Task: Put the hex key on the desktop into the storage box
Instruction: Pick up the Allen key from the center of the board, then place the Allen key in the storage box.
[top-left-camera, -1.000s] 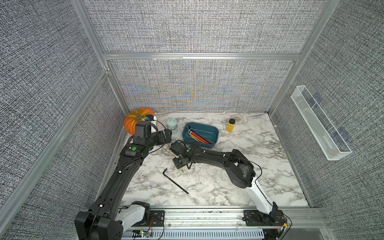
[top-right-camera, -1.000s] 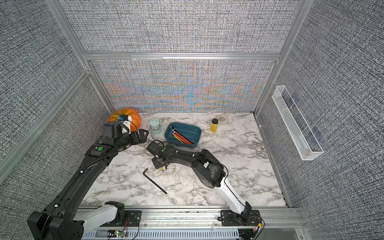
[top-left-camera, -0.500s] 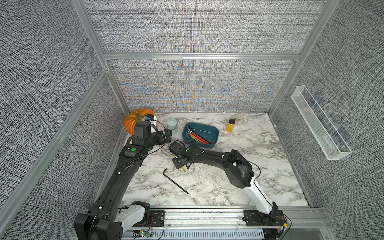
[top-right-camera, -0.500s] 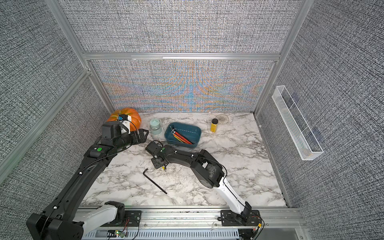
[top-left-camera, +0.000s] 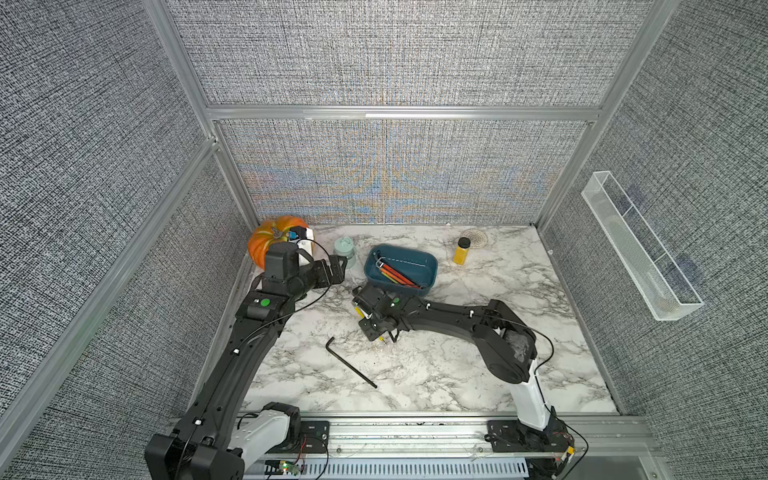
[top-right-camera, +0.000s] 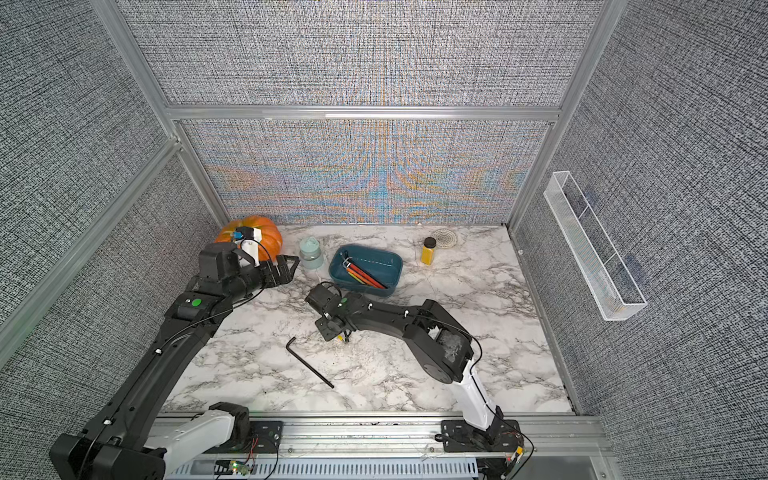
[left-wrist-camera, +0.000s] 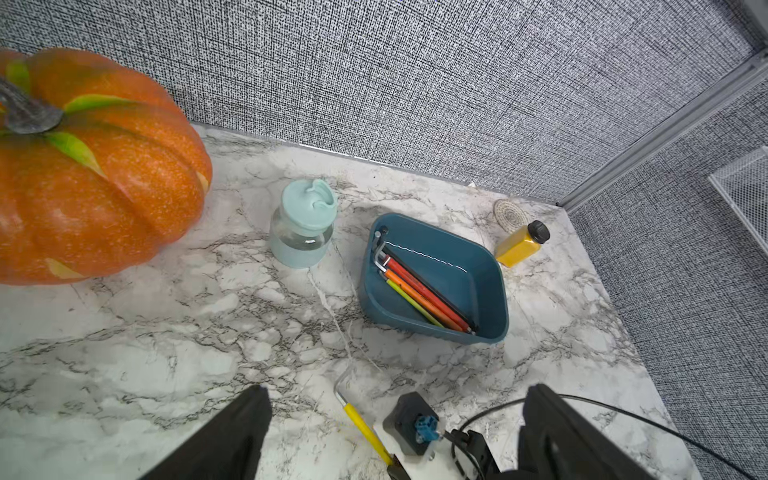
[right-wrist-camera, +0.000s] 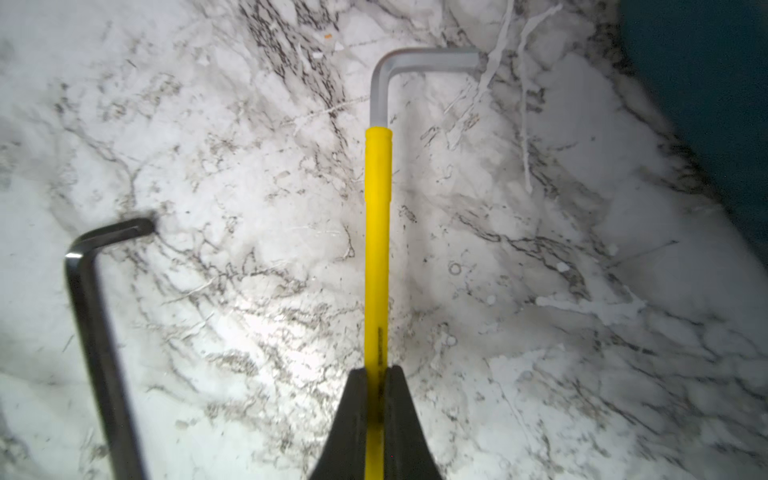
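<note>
**Yellow hex key clamped, not in the box yet**

Room first: grey woven panels framed in aluminium rails are seen on all sides, and the desktop (top-left-camera: 436, 386) is white marble with dark veins. Along the far edge, left to right, a pumpkin (top-left-camera: 259, 245), a mint jar (top-left-camera: 345, 249), the storage box (top-left-camera: 434, 272), a yellow bottle (top-left-camera: 461, 255) and a woven coaster (top-left-camera: 477, 237) are lined up. A white mesh tray (top-left-camera: 640, 257) is hung on the right wall. A black hex key (top-left-camera: 349, 361) is seen lying flat near the middle.

The left gripper (left-wrist-camera: 397, 390) is held wide open by the jar, nothing in it. In the right wrist view the grip is made plainest: the right gripper (right-wrist-camera: 377, 374) is closed tight on the yellow-sleeved hex key (right-wrist-camera: 377, 249), just near-left of the box. The coloured keys (left-wrist-camera: 424, 291) inside the box are shown best in the left wrist view.
</note>
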